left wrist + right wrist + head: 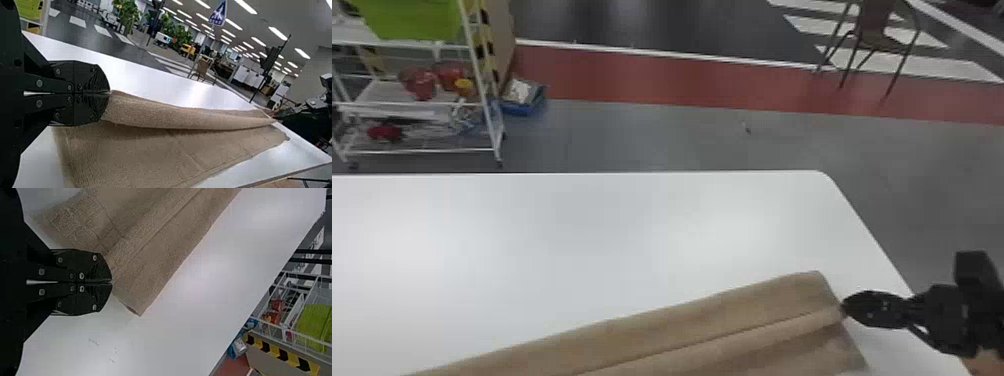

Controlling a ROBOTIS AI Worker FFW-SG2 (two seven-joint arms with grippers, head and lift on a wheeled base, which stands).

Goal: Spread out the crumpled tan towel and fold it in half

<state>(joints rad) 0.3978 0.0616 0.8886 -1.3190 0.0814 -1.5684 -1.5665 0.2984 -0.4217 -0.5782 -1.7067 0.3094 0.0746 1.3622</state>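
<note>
The tan towel (712, 320) lies stretched across the white table with a raised lengthwise ridge. At its right end my right gripper (844, 309) holds the edge beside a corner. In the right wrist view the right gripper (111, 282) is shut on the edge of the towel (156, 258), one corner poking out past the fingertips. In the left wrist view my left gripper (109, 93) is shut on the other end of the towel (168, 145), and a fold runs from it toward the right gripper, with a layer spread below.
The white table (557, 240) has its far edge and rounded right corner beyond the towel. Past it stand a wire shelf cart (492, 115) at the far left, a blue bin (524, 106) on the floor and a chair (874, 40) at the far right.
</note>
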